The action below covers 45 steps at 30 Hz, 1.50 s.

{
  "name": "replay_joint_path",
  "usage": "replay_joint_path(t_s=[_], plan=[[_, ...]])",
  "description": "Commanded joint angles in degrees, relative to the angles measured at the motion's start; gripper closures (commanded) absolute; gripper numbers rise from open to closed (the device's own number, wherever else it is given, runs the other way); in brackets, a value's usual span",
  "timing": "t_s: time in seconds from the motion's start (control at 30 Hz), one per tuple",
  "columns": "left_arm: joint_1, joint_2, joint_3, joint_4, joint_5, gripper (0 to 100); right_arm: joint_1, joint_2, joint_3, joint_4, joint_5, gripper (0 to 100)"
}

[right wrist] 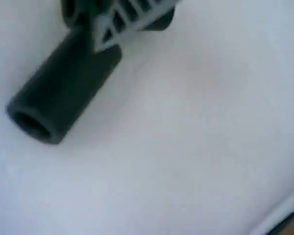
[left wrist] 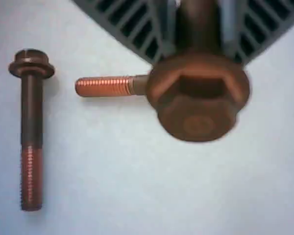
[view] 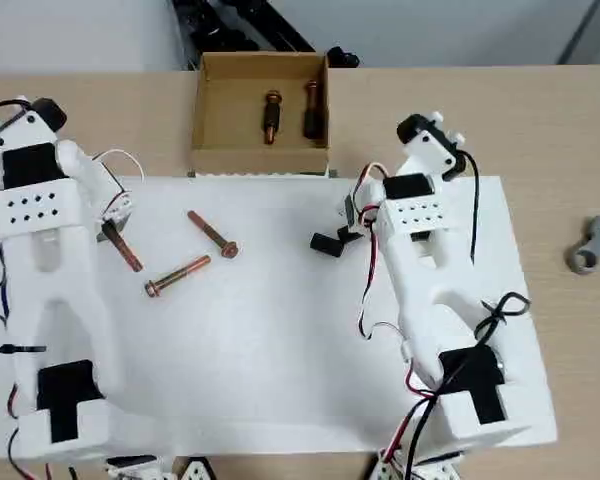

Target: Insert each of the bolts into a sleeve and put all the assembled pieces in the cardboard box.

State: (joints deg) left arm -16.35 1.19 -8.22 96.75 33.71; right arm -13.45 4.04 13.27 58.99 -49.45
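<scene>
My left gripper is shut on a copper bolt at the left of the white board. In the left wrist view the held bolt points its hex head at the camera, below the gripper. Two loose bolts lie on the board to its right; they appear as a full bolt and a threaded end. My right gripper is over a black sleeve near the board's middle back. The sleeve shows its open bore, lying loose on the board.
The cardboard box stands behind the board and holds two assembled pieces. A grey part lies on the wooden table at the far right. Between the arms the board holds two loose bolts.
</scene>
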Motion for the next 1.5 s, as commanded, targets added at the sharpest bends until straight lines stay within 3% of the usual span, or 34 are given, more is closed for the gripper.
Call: replay_joint_path(t_s=[0.0, 0.3, 0.63, 1.03, 1.47], plan=[[0.4, -3.1, -0.3, -1.2, -0.3, 100, -0.4, -2.8, 1.3, -4.8, -0.4, 85.6], [0.2, -3.1, -0.2, -1.2, -0.3, 100, -1.1, -2.2, 1.6, -9.8, -3.3, 85.5], [-0.1, -3.3, 3.3, -3.3, -0.4, 100, -2.2, 11.3, 0.8, -11.7, -5.7, 85.5], [-0.1, -3.1, 3.3, -3.3, -0.4, 100, -2.1, 12.1, 0.0, -11.7, -5.6, 85.9], [-0.1, -3.3, 3.3, -3.3, -0.4, 100, -6.4, 12.1, -0.1, -2.9, 8.3, 86.0]])
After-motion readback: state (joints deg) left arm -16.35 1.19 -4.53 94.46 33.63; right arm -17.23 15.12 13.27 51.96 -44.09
